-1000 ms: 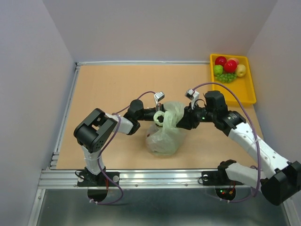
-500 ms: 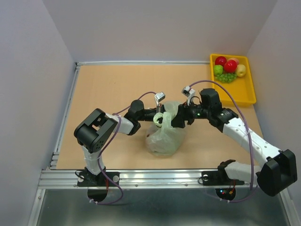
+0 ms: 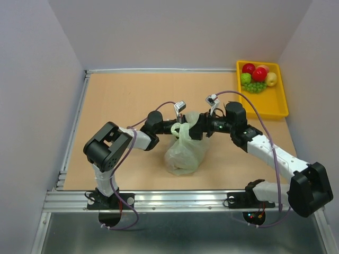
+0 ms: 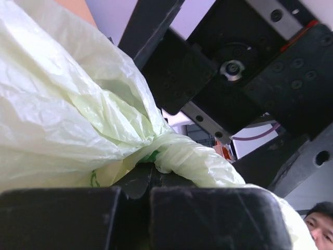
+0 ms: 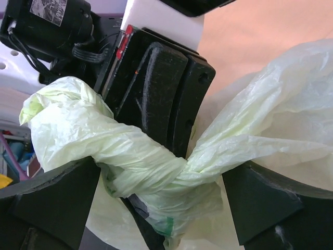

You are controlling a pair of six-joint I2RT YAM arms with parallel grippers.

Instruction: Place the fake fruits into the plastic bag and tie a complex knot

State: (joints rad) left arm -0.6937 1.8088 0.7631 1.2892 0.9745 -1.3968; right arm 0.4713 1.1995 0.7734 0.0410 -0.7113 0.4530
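A thin, crinkly, pale-green plastic bag (image 3: 185,154) is sitting near the middle of a tan table (image 3: 122,100), its lower part slumping into a soft rounded lump. Its upper part is gathering into a narrow, twisted neck that is rising between two black robot arms meeting above it.

The left hand (image 3: 179,128) is reaching in from the left. In the left wrist view its two dark, matte fingers are pressing together at the bottom edge, clamping a rope-like twist of the wrinkled plastic.

The right hand (image 3: 195,127) is reaching in from the right, just beside the left one. In the right wrist view its two blocky black fingers (image 5: 47,203) are standing wide apart, and the twisted band of bag is running across the gap between them; whether they are pressing on it cannot be told. Behind the twist, the left hand's smooth black fingers (image 5: 161,88) are showing side by side.

The fake fruits (image 3: 258,75) are lying well apart from the bag, in a yellow rectangular tray (image 3: 280,103) at the table's far right corner: glossy red, green and yellow balls touching one another, with a bunch of tiny green grapes (image 3: 254,87) just in front.
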